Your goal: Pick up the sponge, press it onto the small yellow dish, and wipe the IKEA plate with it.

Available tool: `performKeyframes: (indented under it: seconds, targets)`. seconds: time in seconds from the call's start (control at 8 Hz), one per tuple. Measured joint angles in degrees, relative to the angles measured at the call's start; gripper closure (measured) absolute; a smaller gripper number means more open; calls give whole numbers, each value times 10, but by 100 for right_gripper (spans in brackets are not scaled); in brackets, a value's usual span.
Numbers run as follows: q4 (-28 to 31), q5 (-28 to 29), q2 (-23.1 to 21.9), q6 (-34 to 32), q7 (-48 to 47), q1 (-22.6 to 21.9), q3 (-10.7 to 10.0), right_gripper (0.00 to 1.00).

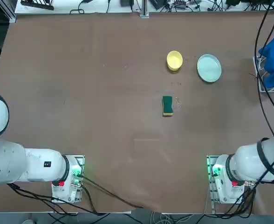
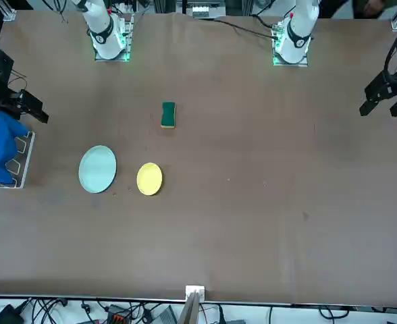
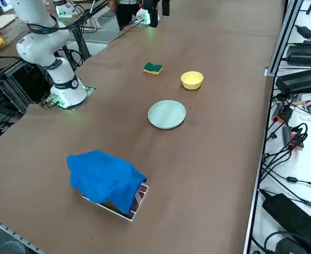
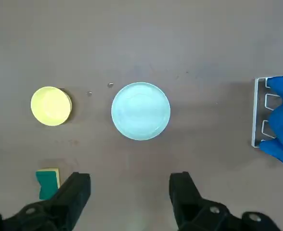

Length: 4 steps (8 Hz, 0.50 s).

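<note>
1. Right gripper [image 4: 130, 192]: held high above the table, nearer the robot than the sponge and looking straight down. Its two fingers stand well apart with nothing between them. The height probably serves to keep all three task objects in sight at once.
2. Sponge [image 1: 167, 106]: the landmark for this legend. It lies flat on the bare table [image 1: 104, 116], green face up with a yellow layer showing at one edge, free of any contact. It sits apart from both dishes, with open table on every side for a descent from above.
3. Small yellow dish [image 1: 174, 60]: beyond the sponge, away from the robot, upright and open-mouthed. Whether it holds liquid cannot be told.
4. IKEA plate [image 1: 208, 68]: a pale round plate beyond the sponge and toward the robot's right, just beside the yellow dish but not touching it. Its surface looks clean; no residue can be made out.
5. Blue cloth [image 1: 273, 60]: draped over a small white rack on the table, well to the right of the sponge.
6. Stage: this layout fits equally a sponge awaiting pickup or one set back down after wiping.
</note>
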<state>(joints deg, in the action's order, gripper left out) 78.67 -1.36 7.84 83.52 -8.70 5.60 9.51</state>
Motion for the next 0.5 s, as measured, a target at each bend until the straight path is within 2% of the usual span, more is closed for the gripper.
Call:
performKeyframes:
  seconds: [0.5]
  targets:
    - [0, 0, 0, 0, 0, 0, 0, 0]
